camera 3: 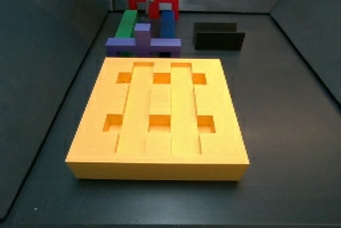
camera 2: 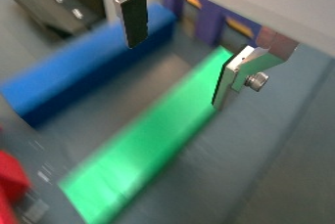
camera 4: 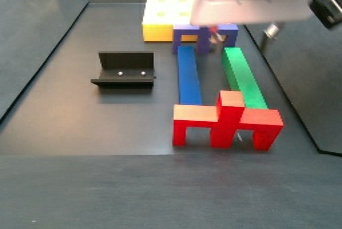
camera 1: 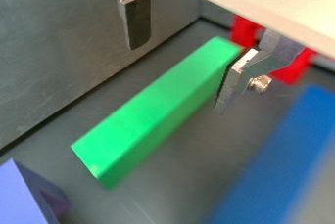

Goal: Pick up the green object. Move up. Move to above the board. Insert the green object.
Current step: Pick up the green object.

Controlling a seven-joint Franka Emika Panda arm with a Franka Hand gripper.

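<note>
The green object point(camera 1: 155, 113) is a long green bar lying flat on the dark floor; it also shows in a wrist view point(camera 2: 155, 148) and in both side views point(camera 3: 124, 23) point(camera 4: 243, 73). My gripper point(camera 1: 185, 50) is open and empty, over the bar's middle. One finger point(camera 1: 237, 74) is right beside the bar's edge, the other finger point(camera 1: 136, 19) stands well apart. The gripper also shows in a wrist view point(camera 2: 183, 57) and a side view point(camera 4: 251, 31). The orange-yellow board point(camera 3: 160, 113) with six square holes lies beyond the purple block point(camera 4: 164, 17).
A blue bar point(camera 4: 187, 73) lies parallel beside the green one. A red piece point(camera 4: 227, 121) stands at the bars' far end from the board. The purple block point(camera 3: 140, 41) sits between bars and board. The fixture point(camera 4: 124, 69) stands on the floor to one side.
</note>
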